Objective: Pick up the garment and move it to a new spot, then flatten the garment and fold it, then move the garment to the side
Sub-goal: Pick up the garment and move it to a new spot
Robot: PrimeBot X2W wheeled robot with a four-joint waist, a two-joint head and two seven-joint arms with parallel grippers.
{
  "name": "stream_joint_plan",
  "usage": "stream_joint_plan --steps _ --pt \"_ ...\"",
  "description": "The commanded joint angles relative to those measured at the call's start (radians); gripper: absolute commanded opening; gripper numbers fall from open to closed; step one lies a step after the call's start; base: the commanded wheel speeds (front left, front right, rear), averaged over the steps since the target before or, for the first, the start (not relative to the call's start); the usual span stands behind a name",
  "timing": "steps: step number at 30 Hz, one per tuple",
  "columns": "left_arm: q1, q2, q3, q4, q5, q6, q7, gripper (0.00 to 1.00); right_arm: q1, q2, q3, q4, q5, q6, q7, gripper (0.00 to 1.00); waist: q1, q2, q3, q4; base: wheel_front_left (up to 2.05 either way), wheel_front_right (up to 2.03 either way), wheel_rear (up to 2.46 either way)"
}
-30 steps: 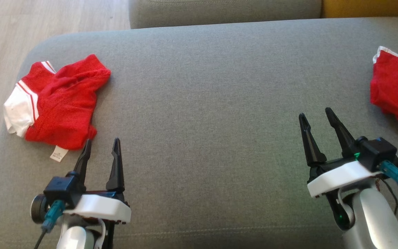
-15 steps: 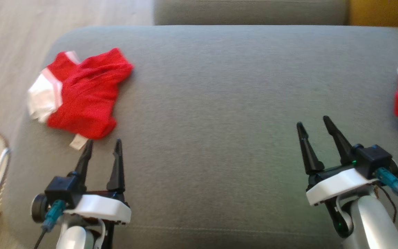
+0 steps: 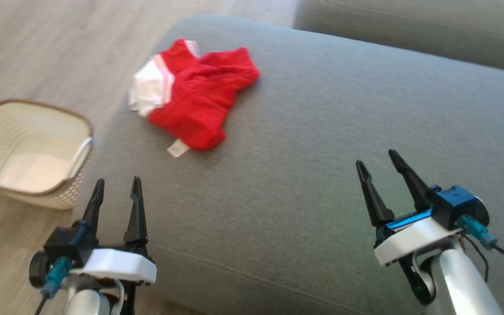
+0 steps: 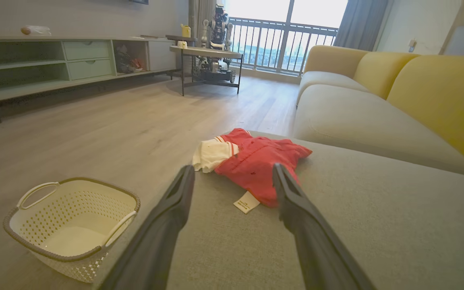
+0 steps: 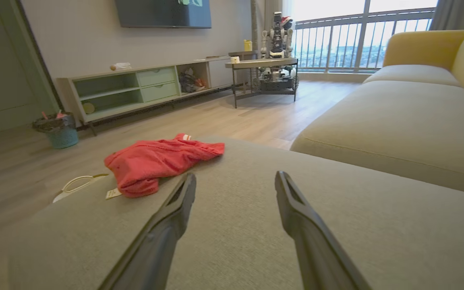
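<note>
Well ahead of both arms, a red garment (image 3: 195,98) with a white, red-striped panel lies crumpled near the far left end of a grey sofa cushion (image 3: 322,131), its small white label (image 3: 176,148) poking out of the near edge onto the upholstery. The robot's left gripper (image 3: 117,180) hovers over the cushion's near left edge, its two dark fingers spread and holding nothing, aimed towards the heap; seen along those fingers, the garment lies just beyond their tips. The right gripper (image 3: 376,158) hangs over bare upholstery at the near right, well apart from the garment, fingers likewise parted and empty. On the pale wooden floor (image 3: 37,43) beside the cushion's left end sits a cream perforated basket (image 3: 37,104) with a brown rim and white handles. Behind the cushion runs a second grey seat with a yellow backrest (image 4: 437,100); across the room stand a low green cabinet (image 5: 143,86) and a small table (image 5: 262,64) near a balcony railing.
</note>
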Motion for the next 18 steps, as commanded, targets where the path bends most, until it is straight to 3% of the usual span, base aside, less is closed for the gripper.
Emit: stream_joint_plan --steps 1,5,18 --pt "-0.015 0.003 0.042 -0.042 0.000 0.003 -0.008 1.00 -0.008 0.005 0.028 -0.033 0.009 0.000 -0.006 1.00 0.0000 0.0000 -0.024 0.057 0.00 0.00 0.00" --pt "-0.003 0.003 0.051 -0.053 0.004 0.003 -0.008 1.00 0.002 0.005 0.043 -0.029 0.017 0.000 -0.006 1.00 0.0000 0.0000 -0.036 0.102 0.00 0.00 0.00" --pt "0.043 0.003 0.091 -0.106 -0.014 0.034 -0.008 1.00 -0.042 0.005 0.123 0.013 0.029 0.000 -0.006 1.00 0.0000 0.0000 -0.030 0.115 0.00 0.00 0.00"
